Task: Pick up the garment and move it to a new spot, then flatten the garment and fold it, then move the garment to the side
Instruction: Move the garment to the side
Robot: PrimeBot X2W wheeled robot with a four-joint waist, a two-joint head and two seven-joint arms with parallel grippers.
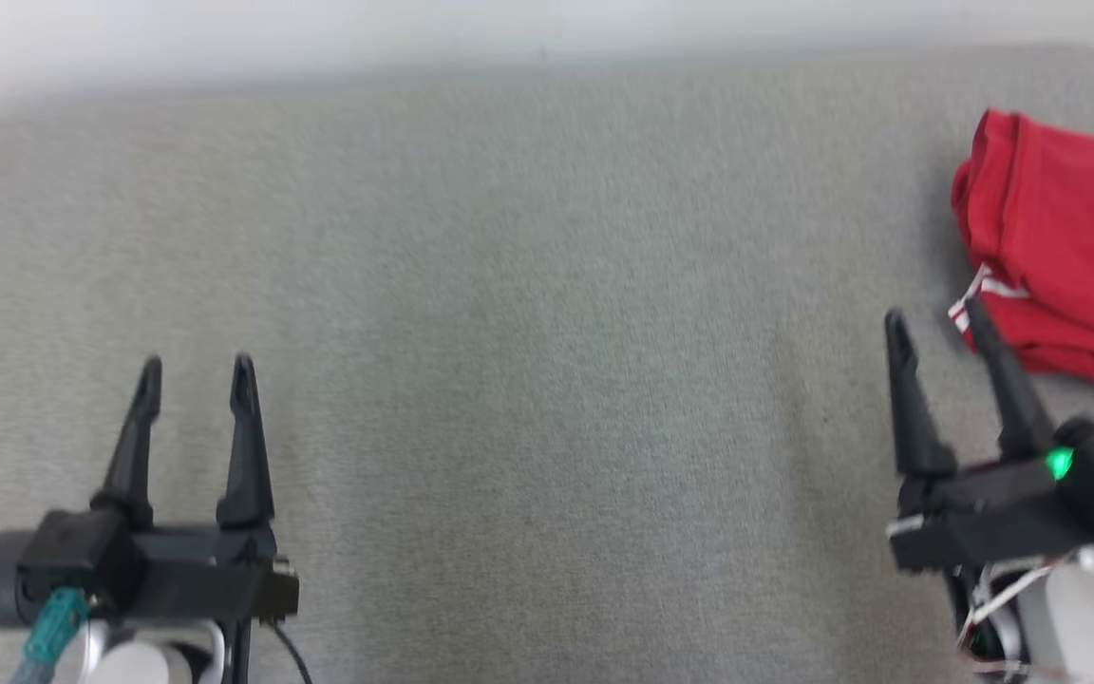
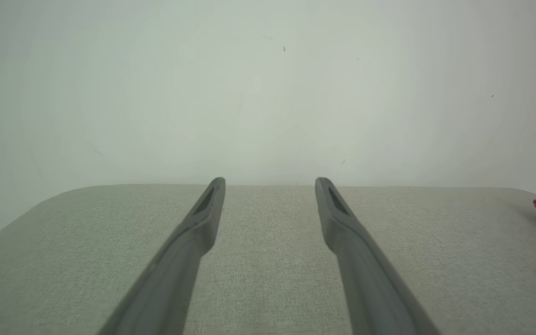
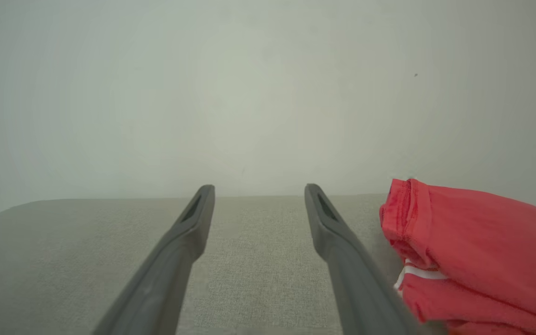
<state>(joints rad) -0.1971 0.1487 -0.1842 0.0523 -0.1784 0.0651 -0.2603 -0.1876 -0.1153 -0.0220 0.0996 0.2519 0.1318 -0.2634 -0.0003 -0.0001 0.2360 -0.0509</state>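
Since both arms hang free of the cloth, grip state goes down first: left gripper [image 1: 197, 367] has its fingers spread wide with nothing between them; right gripper [image 1: 933, 315] is likewise spread and empty. Target: garment [image 1: 1069, 237], red, with a white stripe [image 1: 989, 285] at one hem, lying in a compact layered bundle on the grey table [image 1: 528, 285] and cut off by the head view's right edge. Right gripper sits just beside the garment's near-left corner. One fingertip overlaps the striped hem in the head view, and contact cannot be told. The right wrist view shows the cloth alongside that finger, not between the two. Left gripper is well apart from the garment, over bare table off to the garment's left. Judgement: the bundle looks folded and set aside, so the task seems near its end or done; fold quality is unconfirmed, as part of it is out of frame. Handling estimate: light, soft, limp knit; likely to sag and unfold if lifted by a single layer; not fragile, and unlikely to slide on the woven cover. Best hold if another move is needed: pinch through all layers at the rolled left edge, or take two corners, one per gripper, keeping the stack together.
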